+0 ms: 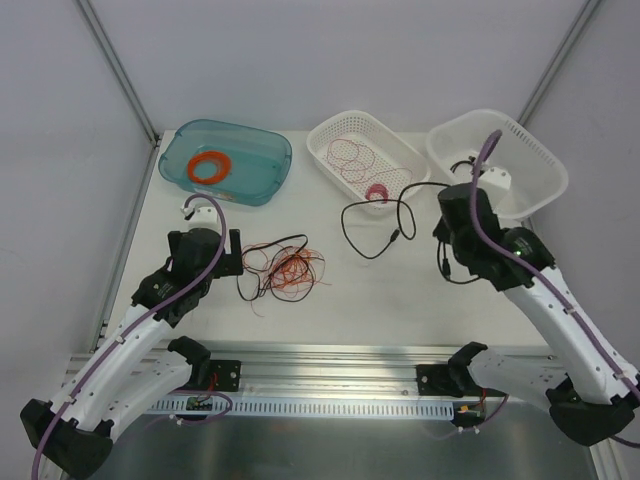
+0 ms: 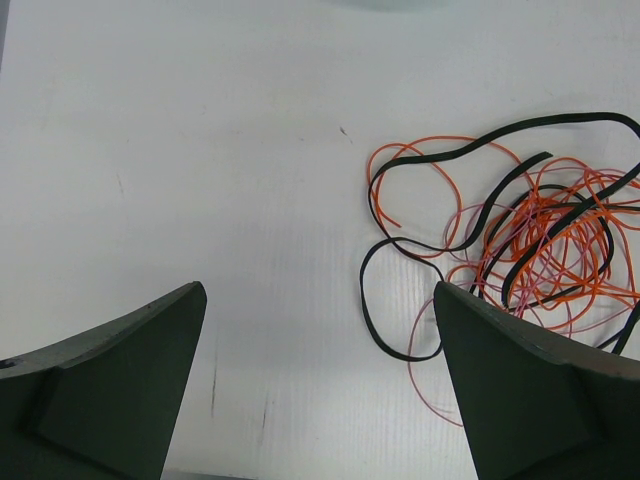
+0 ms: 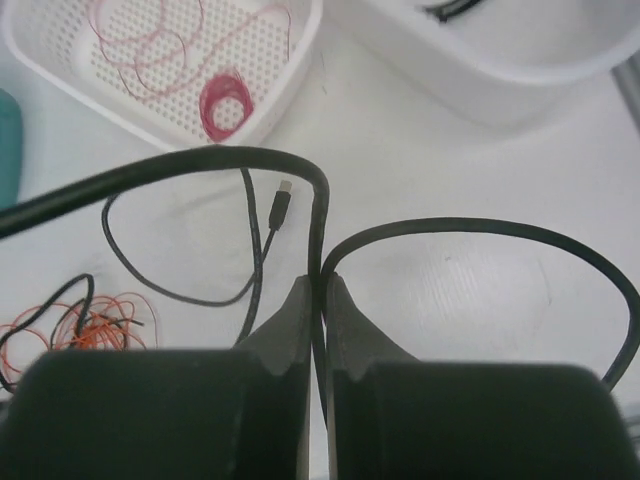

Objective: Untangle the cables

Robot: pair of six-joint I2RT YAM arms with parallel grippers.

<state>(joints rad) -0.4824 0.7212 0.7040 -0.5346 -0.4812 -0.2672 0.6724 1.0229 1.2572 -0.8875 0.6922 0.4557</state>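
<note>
The tangle of thin black, red and orange cables (image 1: pixel 285 268) lies on the white table, left of centre. In the left wrist view the tangle (image 2: pixel 540 240) sits ahead and to the right, with a black loop reaching the right finger (image 2: pixel 520 380). My left gripper (image 1: pixel 235 252) (image 2: pixel 318 300) is open and empty, just left of the tangle. My right gripper (image 1: pixel 452 195) (image 3: pixel 320 283) is shut on a thicker black USB cable (image 1: pixel 375 225) (image 3: pixel 200 170). This cable runs off in loops to both sides, and its plug (image 3: pixel 283 205) hangs above the table.
A teal tray (image 1: pixel 250 160) holding a thick orange ring (image 1: pixel 210 167) stands at the back left. A white basket (image 1: pixel 400 150) at the back centre holds pink wire loops and a small pink spool (image 1: pixel 377 192). A larger white basket (image 1: pixel 530 150) stands at the back right.
</note>
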